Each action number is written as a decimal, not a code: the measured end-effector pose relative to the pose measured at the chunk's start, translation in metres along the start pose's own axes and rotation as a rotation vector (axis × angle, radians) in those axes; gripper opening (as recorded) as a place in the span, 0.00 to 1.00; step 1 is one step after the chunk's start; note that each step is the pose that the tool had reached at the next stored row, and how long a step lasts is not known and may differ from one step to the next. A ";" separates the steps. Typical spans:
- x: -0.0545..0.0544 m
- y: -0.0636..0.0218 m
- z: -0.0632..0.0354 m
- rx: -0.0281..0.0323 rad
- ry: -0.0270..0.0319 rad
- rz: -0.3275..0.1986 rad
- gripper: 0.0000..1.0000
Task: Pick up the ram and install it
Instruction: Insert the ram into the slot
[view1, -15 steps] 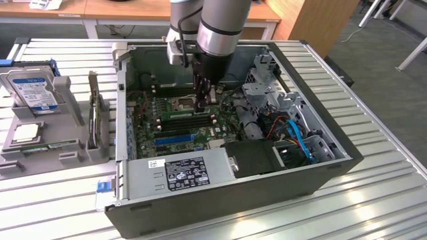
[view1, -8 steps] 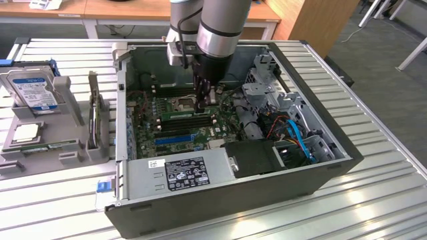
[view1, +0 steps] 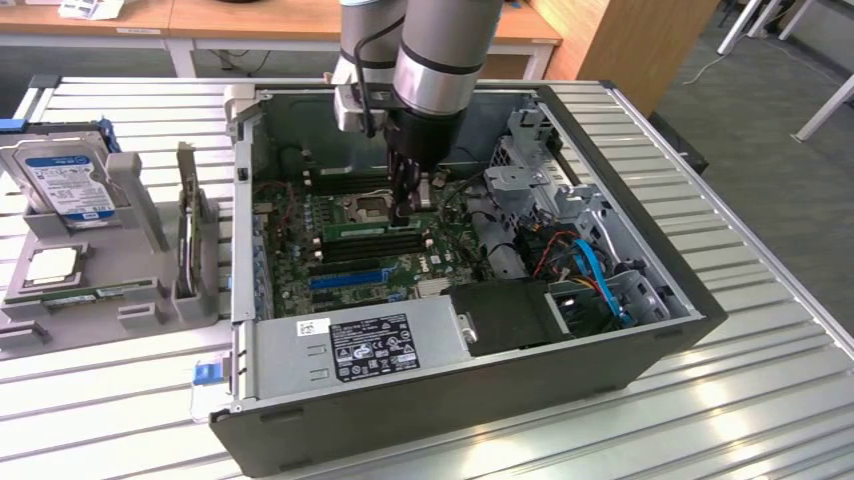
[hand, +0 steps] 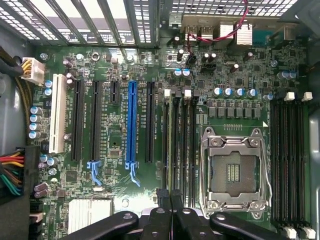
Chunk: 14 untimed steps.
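The arm (view1: 427, 60) is reaching down into the open computer case (view1: 534, 400). The case is sitting on the metal surface (view1: 747, 420). The jaws are closed tight. They are hanging low over the green board (hand: 150, 65), right beside the square chip socket (hand: 232, 172).

The ram (view1: 370, 228) is lying long and flat in one of the thin black slots by that socket. The jaws are sitting over one end of it, the end nearer the exterior view's right. I cannot tell if the jaws are pinching the ram or only touching its top edge. In the wrist view, the dark jaws are lining up with the row of thin slots between the blue slot (hand: 131, 125) and the socket.

At the exterior view's left, a grey tray (view1: 134, 318) is sitting on the surface just beside the case. It is holding a hard drive (view1: 67, 185), a silver chip (view1: 51, 265) and another green stick (view1: 83, 297). A grey power box (view1: 360, 345) is lying along the near side of the case.
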<state>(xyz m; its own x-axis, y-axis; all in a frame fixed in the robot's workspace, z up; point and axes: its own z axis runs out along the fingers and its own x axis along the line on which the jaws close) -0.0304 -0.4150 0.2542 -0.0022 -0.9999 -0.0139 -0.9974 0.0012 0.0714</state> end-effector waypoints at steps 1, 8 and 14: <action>0.000 0.0000 0.0003 0.0013 0.0000 0.000 0.11; 0.000 0.0000 0.0009 0.0023 0.0010 -0.013 0.11; 0.000 -0.0002 0.0034 0.0024 0.0009 -0.013 0.11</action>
<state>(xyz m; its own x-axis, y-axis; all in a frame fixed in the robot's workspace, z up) -0.0304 -0.4150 0.2508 0.0107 -0.9998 -0.0139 -0.9976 -0.0117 0.0689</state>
